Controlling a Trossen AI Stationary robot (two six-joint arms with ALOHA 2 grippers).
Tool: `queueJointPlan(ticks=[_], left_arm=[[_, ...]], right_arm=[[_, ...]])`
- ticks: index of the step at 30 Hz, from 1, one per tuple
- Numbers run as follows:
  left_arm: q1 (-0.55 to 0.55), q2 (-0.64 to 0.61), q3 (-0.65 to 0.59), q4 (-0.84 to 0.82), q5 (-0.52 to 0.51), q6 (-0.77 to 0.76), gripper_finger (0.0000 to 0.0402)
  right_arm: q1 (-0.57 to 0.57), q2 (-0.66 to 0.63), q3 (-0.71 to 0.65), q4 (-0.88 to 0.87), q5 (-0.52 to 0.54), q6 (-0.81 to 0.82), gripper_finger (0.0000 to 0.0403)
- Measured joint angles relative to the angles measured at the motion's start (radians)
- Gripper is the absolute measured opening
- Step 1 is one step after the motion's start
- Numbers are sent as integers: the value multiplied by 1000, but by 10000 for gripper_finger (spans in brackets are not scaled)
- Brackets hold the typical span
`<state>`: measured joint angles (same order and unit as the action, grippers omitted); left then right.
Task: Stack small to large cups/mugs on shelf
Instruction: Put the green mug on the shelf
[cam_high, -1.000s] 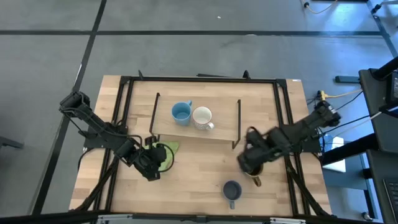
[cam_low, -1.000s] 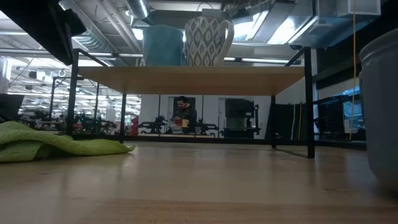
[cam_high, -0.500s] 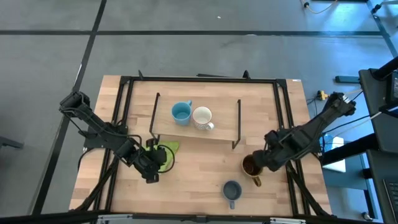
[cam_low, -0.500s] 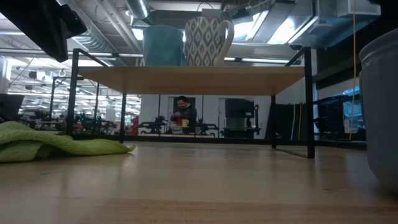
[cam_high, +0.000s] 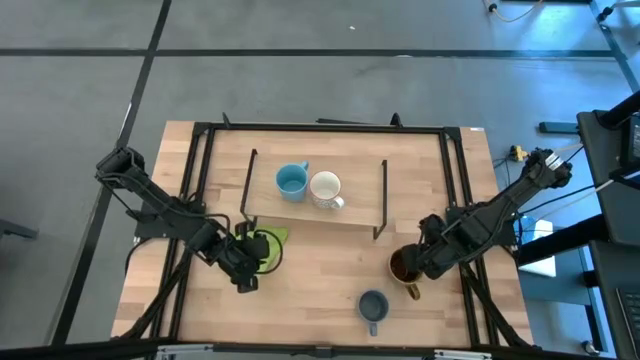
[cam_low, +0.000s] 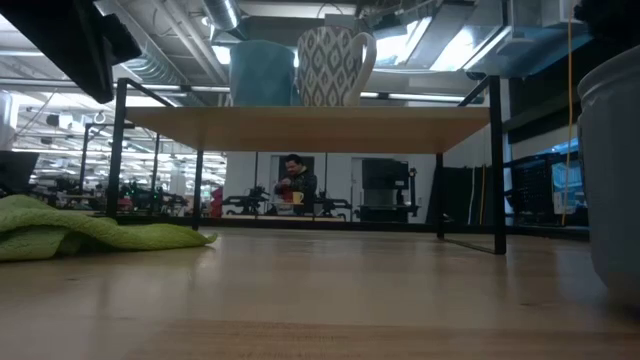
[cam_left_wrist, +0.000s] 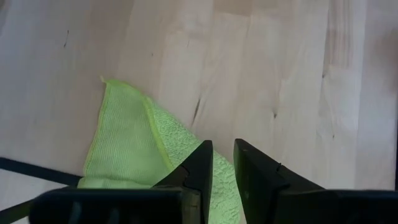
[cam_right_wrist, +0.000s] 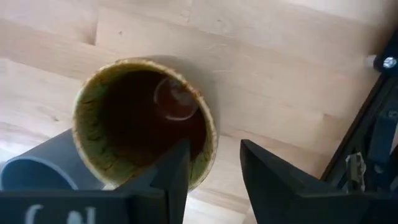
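Right gripper (cam_high: 418, 262) hangs over the brown mug (cam_high: 404, 268) near the table's (cam_high: 320, 300) right edge, fingers apart, one inside the rim, one outside; mug upright on the table. Grey-blue mug (cam_high: 373, 306) sits near the front edge, just beside it. Light blue mug (cam_high: 291, 181) and white mug (cam_high: 326, 189) stand side by side on the shelf (cam_high: 350, 215). Left gripper (cam_left_wrist: 222, 163) rests over the green cloth (cam_high: 268, 247) by the left edge, fingers nearly together with a slim gap. Low view shows the white mug's pattern; right wrist view shows the brown mug's dark inside.

The right gripper (cam_right_wrist: 211, 168) has come down toward the brown mug (cam_high: 405, 268) (fingers now spread).
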<state>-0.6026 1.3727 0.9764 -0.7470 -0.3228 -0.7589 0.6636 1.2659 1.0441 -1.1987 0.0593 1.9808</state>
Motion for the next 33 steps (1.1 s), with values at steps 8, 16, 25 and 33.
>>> queueJointPlan(ticks=[8,16,25,33], left_arm=[[15,0,0,0,0,-6,61],[15,0,0,-1,0,-18,61],[15,0,0,-3,0,-18,61],[15,0,0,-3,0,-19,61]], right_arm=[[0,0,-84,112,14,9,140],[0,30,-86,104,45,4,140],[0,110,-86,127,45,0,140],[0,154,-86,138,45,4,109]])
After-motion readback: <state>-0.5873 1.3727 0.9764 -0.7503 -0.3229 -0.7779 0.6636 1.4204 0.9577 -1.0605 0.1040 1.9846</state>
